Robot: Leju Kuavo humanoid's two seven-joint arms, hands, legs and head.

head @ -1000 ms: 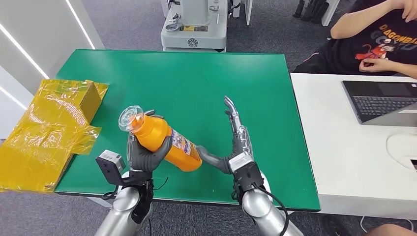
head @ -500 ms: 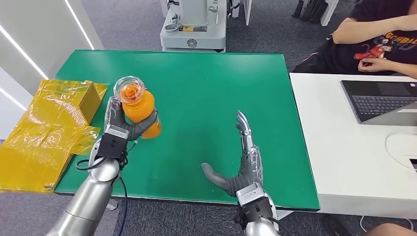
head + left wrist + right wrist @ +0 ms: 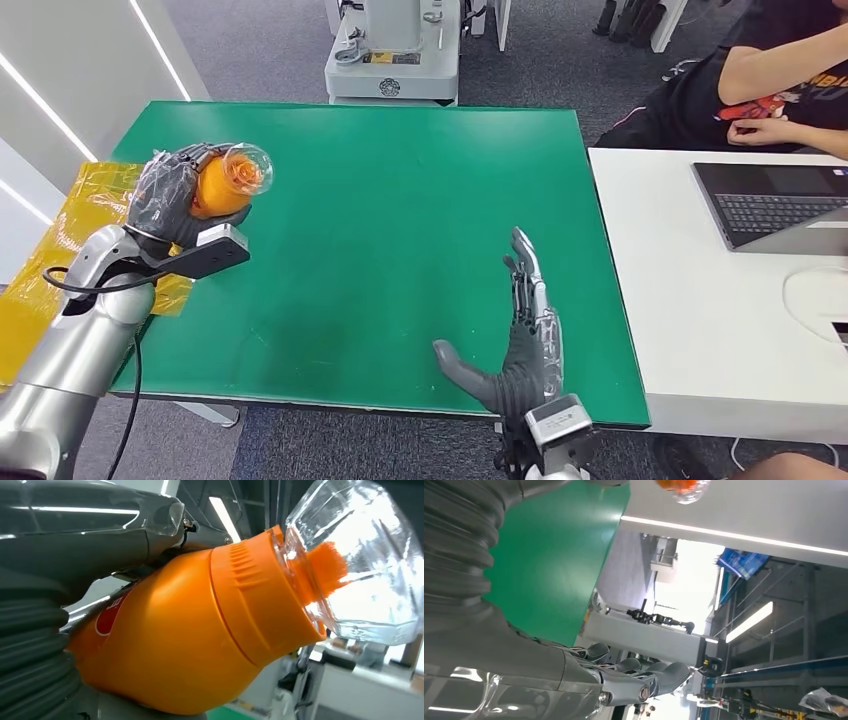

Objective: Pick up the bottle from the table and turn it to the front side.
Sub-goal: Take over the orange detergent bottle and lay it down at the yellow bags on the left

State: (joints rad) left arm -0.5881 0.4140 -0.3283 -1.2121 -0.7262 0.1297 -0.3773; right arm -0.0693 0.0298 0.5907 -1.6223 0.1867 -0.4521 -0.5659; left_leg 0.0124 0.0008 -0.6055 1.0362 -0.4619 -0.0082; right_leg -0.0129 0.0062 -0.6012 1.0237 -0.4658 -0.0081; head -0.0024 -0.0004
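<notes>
bottle (image 3: 222, 182): orange plastic, clear cap, lifted off green worktop (image 3: 400, 200) at 10 o'clock
left robot hand (image 3: 170, 196): wrapped round bottle body
right robot hand (image 3: 525, 335): empty, fingers straight, at 5 o'clock
handling: probably light, stiff, smooth so may slip; grip mid-body
hidden: label mostly covered by fingers, facing unclear

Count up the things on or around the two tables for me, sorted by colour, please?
Orange: 1, the bottle held in the left hand
Yellow: 1, the wrapped box
Dark grey: 1, the laptop
Total: 3
</notes>
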